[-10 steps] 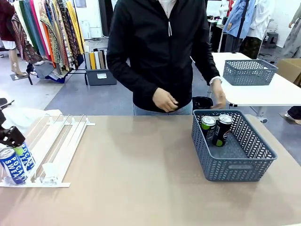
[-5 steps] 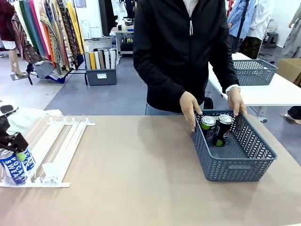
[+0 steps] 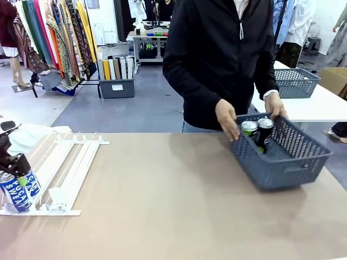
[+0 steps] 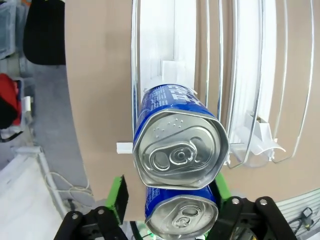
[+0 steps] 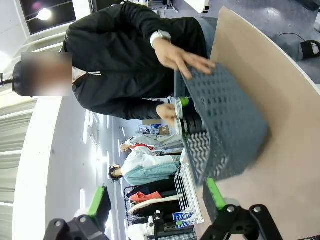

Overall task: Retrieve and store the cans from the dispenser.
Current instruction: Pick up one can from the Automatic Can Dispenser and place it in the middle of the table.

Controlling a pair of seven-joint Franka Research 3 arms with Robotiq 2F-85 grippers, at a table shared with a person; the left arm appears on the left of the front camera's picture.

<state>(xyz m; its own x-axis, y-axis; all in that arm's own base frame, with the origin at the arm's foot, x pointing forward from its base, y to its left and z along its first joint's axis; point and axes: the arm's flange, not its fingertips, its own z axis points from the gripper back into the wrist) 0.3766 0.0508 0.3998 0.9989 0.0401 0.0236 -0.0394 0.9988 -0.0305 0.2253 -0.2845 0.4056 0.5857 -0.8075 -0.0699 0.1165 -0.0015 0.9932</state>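
We see the dispenser (image 3: 68, 160) on the left side of the table (image 3: 162, 211). At its near left corner two blue-and-white cans stand close together. The left gripper (image 4: 169, 195) is over them with its jaws open. In the left wrist view the nearer blue can (image 4: 181, 217) sits between the green pads (image 4: 118, 198). One pad is just beside this can and the other pad is a little apart from it, so it is not clamped. The second blue can (image 4: 177, 145) stands just beyond it.

At the far right of the table the person holds the grey basket (image 3: 290, 162) with both hands, one hand (image 3: 227, 119) on its left wall and the other hand (image 3: 275, 105) on its far rim. Inside, at the far end, are a green-topped can (image 3: 249, 130) and a black can (image 3: 265, 130), side by side.

The right gripper (image 5: 155, 197) is wide open and holds nothing.
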